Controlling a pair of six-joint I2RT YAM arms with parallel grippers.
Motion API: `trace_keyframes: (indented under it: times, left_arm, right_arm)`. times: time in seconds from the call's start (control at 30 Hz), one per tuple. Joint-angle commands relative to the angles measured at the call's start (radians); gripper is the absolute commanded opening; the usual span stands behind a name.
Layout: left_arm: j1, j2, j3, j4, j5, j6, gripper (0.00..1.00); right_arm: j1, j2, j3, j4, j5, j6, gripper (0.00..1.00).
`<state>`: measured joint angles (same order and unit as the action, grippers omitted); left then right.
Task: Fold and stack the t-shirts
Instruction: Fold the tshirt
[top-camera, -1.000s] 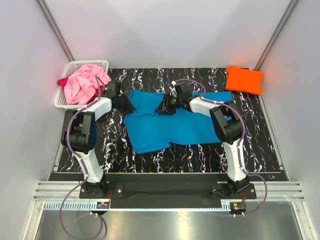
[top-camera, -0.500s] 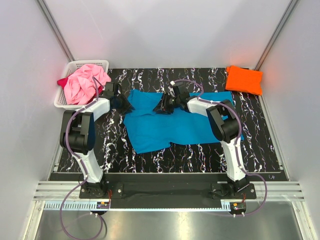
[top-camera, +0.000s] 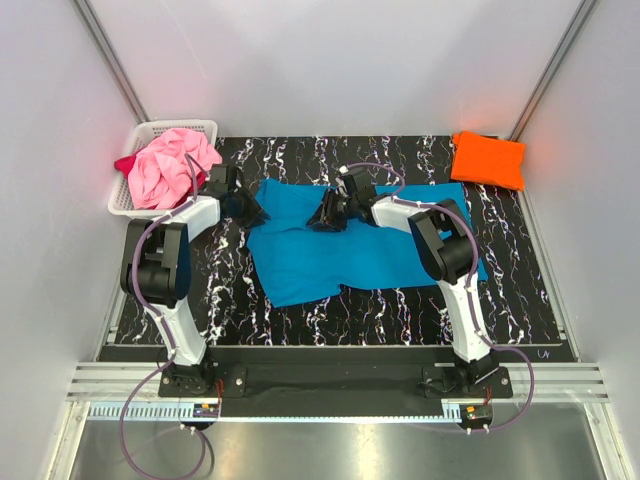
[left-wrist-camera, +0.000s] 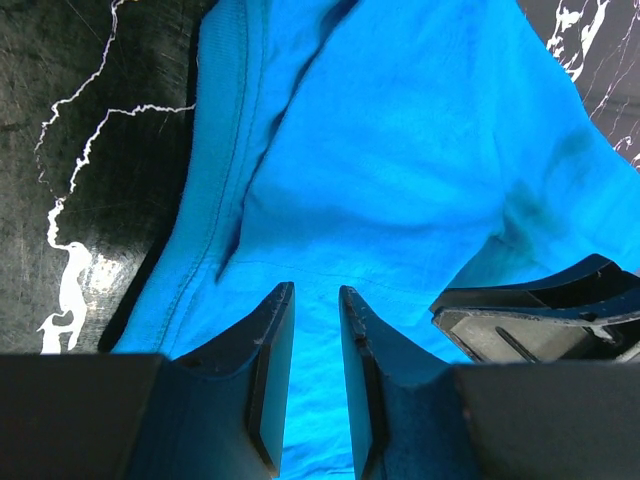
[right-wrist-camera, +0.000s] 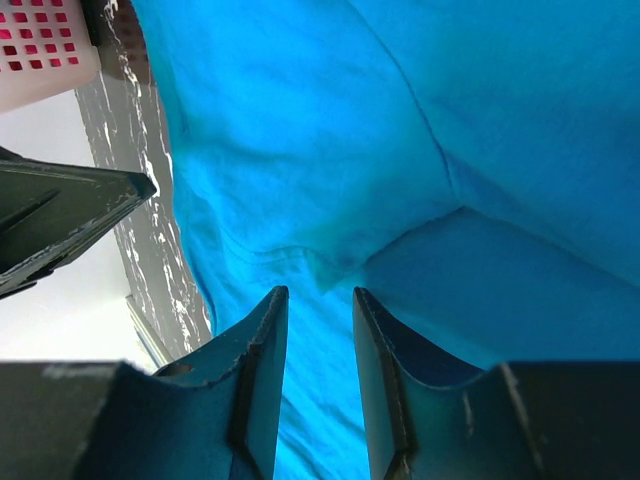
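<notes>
The turquoise t-shirt (top-camera: 350, 250) lies spread on the black marbled mat (top-camera: 300, 310), its left part rumpled. My left gripper (top-camera: 255, 212) is low over the shirt's left edge (left-wrist-camera: 400, 150), jaws a narrow gap apart (left-wrist-camera: 312, 290), with nothing pinched between them. My right gripper (top-camera: 318, 218) is low over the shirt's upper middle (right-wrist-camera: 300, 130), jaws also narrowly apart (right-wrist-camera: 318, 292). The orange t-shirt (top-camera: 487, 158) lies folded at the back right. The pink t-shirt (top-camera: 168, 165) and a bit of the dark red one (top-camera: 124, 163) are bunched in the basket.
The white lattice basket (top-camera: 160, 127) stands at the mat's back left corner and shows in the right wrist view (right-wrist-camera: 40, 50). Grey walls enclose the mat on three sides. The two grippers are close together over the shirt.
My right gripper has slid a little to the left over the turquoise shirt. The left gripper has hardly moved. The shirt lies as before.
</notes>
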<state>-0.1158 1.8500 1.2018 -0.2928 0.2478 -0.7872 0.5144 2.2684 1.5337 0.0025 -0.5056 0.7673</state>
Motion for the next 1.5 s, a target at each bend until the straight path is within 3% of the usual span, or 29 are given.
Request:
trace_keyframes:
  times: [0.0,0.27,0.47,0.53,1.47]
  left_arm:
    - [0.008,0.003,0.022,0.038,0.024,-0.007,0.29]
    - [0.015,-0.005,0.013,0.038,0.022,-0.003,0.29]
    - [0.019,-0.005,0.013,0.038,0.028,-0.003,0.29]
    - [0.021,-0.002,0.013,0.038,0.03,-0.003,0.29]
    - [0.021,0.006,-0.001,0.04,0.03,-0.012,0.29]
  right_arm:
    - [0.01,0.013,0.055,0.002,0.016,-0.011,0.39]
    - [0.012,0.068,0.115,-0.039,0.015,-0.023,0.38]
    - [0.015,0.059,0.125,-0.082,0.047,-0.037,0.05]
    - [0.019,0.036,0.112,-0.104,0.073,-0.052,0.0]
    - [0.11,-0.222,-0.04,-0.282,0.345,-0.172,0.0]
